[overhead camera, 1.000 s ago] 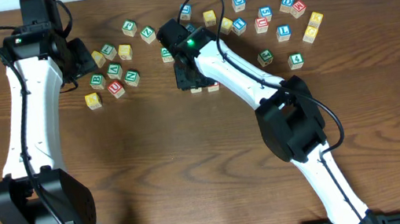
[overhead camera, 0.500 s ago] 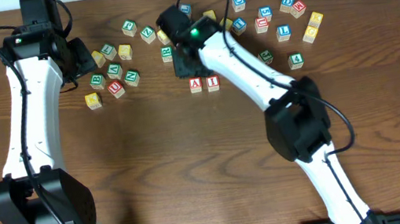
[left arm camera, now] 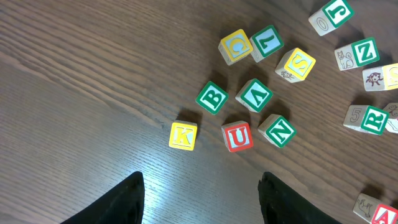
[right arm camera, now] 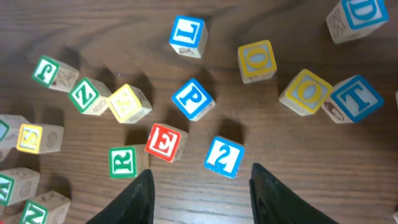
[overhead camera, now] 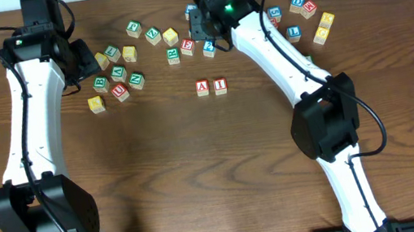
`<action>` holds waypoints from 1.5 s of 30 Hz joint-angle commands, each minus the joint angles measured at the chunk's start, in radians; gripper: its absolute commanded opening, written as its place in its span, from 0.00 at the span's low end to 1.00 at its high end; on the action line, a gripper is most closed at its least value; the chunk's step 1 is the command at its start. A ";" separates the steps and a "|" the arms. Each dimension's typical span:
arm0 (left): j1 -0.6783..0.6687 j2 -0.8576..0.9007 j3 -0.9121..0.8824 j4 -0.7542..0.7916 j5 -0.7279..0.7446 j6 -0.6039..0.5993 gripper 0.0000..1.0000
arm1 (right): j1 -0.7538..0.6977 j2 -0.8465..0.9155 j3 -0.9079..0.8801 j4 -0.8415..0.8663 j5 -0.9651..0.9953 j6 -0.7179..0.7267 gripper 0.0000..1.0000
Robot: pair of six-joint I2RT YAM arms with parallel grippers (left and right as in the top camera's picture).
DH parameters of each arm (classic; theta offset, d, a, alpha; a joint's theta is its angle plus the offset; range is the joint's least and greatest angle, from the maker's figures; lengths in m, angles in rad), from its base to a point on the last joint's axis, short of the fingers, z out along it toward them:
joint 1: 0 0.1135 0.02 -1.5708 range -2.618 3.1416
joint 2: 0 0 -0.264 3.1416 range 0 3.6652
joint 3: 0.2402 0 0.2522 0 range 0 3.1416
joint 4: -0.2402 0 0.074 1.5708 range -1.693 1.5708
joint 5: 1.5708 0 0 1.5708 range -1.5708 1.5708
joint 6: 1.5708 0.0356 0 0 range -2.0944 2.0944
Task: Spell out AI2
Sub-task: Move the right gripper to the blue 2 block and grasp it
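- 2 block (right arm camera: 224,157): blue face with a white numeral. It lies loose on the worktop (overhead camera: 199,175) among the scattered blocks at the far side and is not yet in the row.
- A block (overhead camera: 202,88) and I block (overhead camera: 220,85): set just beside each other near the middle of the worktop, well apart from the scatter. They do not touch. In the overhead view they read A then I, both in red.
- Progress, in our judgement: two of the three characters are placed. What is left is to take up the 2 block and set it next to the I block, on the side away from the A block.
- Right tool (right arm camera: 202,180): jaws spread and holding nothing. It hangs over the far scatter, with the 2 block just ahead of its tips and roughly between them.
- Left tool (left arm camera: 202,186): jaws apart and empty, above the left group of blocks.
- Legible near the 2 block: red E block (right arm camera: 165,142), green R block (right arm camera: 123,162), blue P block (right arm camera: 192,99) and blue L block (right arm camera: 188,35).
- Legible under the left tool: yellow K block (left arm camera: 183,135), red U block (left arm camera: 237,137), green N block (left arm camera: 278,130) and green B block (left arm camera: 212,98).
- We found no brand marks or labels.
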 commanded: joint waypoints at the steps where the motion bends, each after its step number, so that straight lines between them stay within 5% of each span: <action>1: 0.003 -0.024 -0.011 -0.002 -0.009 -0.005 0.58 | 0.006 0.008 -0.010 0.022 0.043 -0.009 0.45; 19: 0.003 -0.024 -0.011 0.005 -0.009 -0.005 0.58 | -0.006 0.152 -0.011 0.058 0.035 0.126 0.50; 35: 0.003 -0.024 -0.011 0.006 -0.010 -0.005 0.58 | -0.009 0.200 -0.011 0.068 0.036 0.136 0.29; 45: 0.003 -0.024 -0.011 0.006 -0.010 -0.005 0.59 | -0.035 0.187 -0.007 0.042 0.033 -0.035 0.23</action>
